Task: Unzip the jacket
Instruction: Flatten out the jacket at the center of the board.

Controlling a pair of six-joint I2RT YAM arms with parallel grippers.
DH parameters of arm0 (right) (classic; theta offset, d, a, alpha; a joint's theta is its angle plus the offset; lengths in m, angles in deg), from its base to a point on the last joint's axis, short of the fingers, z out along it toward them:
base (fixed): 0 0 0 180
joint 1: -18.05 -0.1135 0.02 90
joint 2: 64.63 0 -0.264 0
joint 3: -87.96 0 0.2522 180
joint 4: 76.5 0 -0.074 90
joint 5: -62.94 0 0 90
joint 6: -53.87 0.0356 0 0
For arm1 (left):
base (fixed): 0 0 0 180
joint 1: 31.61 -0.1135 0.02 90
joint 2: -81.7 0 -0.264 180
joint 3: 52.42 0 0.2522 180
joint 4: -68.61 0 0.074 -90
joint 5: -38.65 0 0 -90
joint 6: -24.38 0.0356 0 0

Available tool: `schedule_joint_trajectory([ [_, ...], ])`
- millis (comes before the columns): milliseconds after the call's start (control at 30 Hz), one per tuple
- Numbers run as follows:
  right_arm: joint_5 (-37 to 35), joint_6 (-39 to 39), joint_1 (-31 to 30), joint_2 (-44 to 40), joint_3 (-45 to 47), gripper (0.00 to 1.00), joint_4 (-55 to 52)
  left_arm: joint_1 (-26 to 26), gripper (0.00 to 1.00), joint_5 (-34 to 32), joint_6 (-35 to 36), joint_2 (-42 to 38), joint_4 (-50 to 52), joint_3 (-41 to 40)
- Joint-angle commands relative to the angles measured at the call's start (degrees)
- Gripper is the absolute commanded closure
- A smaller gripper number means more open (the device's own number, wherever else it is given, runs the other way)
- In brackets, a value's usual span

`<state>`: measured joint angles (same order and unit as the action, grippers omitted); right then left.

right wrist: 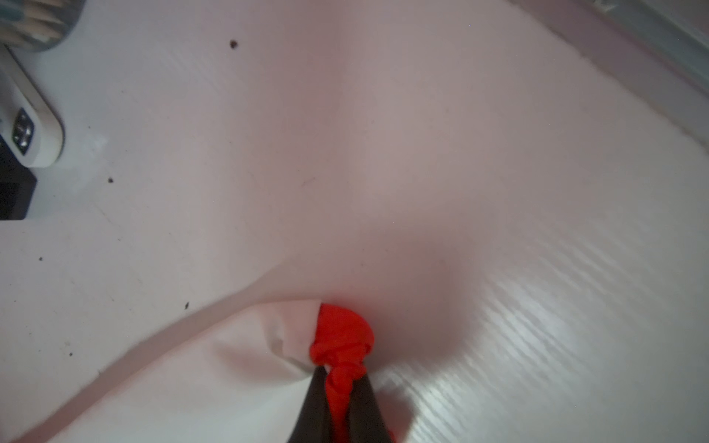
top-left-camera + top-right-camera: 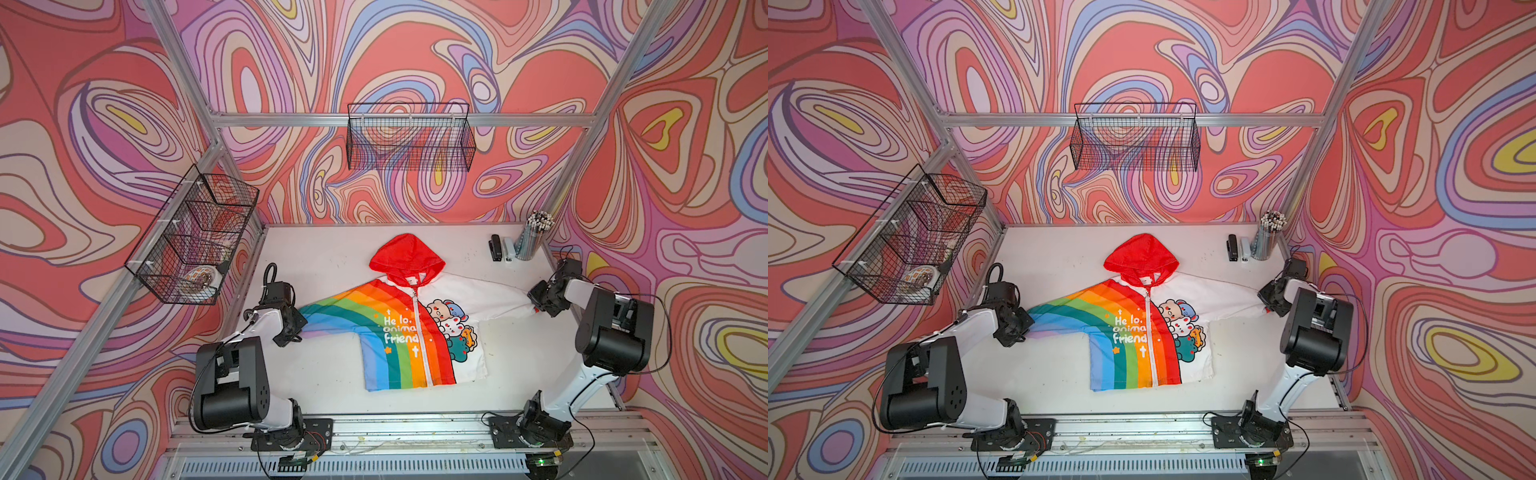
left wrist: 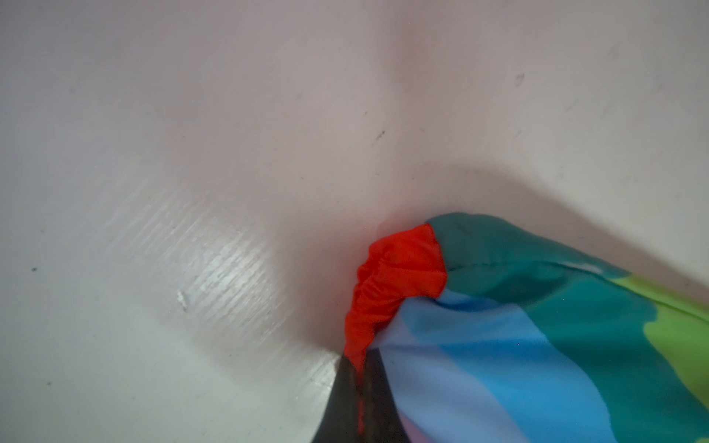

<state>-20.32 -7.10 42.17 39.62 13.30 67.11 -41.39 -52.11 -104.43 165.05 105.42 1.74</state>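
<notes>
The jacket (image 2: 365, 316) lies flat on the white table in both top views, red hood (image 2: 407, 253) toward the back wall and both sleeves stretched out sideways. Its white zipper (image 2: 419, 336) runs closed down the middle, between the rainbow half (image 2: 1100, 320) and the white cartoon half (image 2: 1187, 328). My left gripper (image 2: 302, 321) is shut on the red cuff (image 3: 395, 276) of the rainbow sleeve, with red cloth pinched between the dark fingers (image 3: 347, 399). My right gripper (image 2: 536, 306) is shut on the red cuff (image 1: 341, 330) of the white sleeve (image 1: 215, 368).
A black stapler (image 2: 495, 247), a white stapler (image 2: 508, 249) and a cup of pencils (image 2: 532, 239) stand at the back right corner. A wire basket (image 2: 195, 237) hangs on the left frame and another (image 2: 409, 137) on the back rail.
</notes>
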Motion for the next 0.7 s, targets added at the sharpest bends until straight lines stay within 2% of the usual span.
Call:
schedule_joint_trajectory([
  [0,-2.99,0.75,1.28,-0.84,2.31,1.0,-1.24,-1.5,0.98,-1.1,-0.24,-0.3,0.43,0.16],
  [33,-2.49,0.75,1.28,-1.69,2.9,0.95,-0.62,-1.53,0.91,-0.86,-0.15,-0.89,0.71,0.28],
  [100,-1.61,0.74,1.28,-4.92,4.23,0.69,0.81,-1.51,0.72,-0.55,-0.29,-3.55,1.31,0.33],
  [167,-1.8,0.87,1.24,-8.5,5.0,0.49,1.11,-1.49,0.49,-1.44,-0.41,-7.13,3.04,0.92],
  [200,-1.9,0.95,1.25,-10.8,5.52,0.42,0.95,-1.49,0.35,-1.88,-0.48,-9.36,4.29,1.35],
  [267,-1.86,1.01,0.91,-15.52,6.93,0.34,0.44,-1.47,0.2,-2.15,-0.55,-13.7,6.4,2.01],
  [333,-1.18,0.45,-0.08,-20.38,8.37,0.33,-0.81,-1.08,0.15,-2.41,-0.75,-18.32,8.24,2.23],
  [433,5.09,-1.74,-4.44,-26.92,10.45,0.42,-3.26,3.3,0.15,-5.92,-0.24,-24.4,10.87,3.55],
  [567,8.52,-2.05,-17.41,-31.38,11.71,0.46,-7.36,13.2,0.2,-10.63,-0.7,-25.5,12.9,7.15],
  [667,12.56,0.06,-24.17,-32.3,13.25,0.51,-6.2,14.68,0.21,-11.14,-1.8,-24.63,13.85,8.25],
])
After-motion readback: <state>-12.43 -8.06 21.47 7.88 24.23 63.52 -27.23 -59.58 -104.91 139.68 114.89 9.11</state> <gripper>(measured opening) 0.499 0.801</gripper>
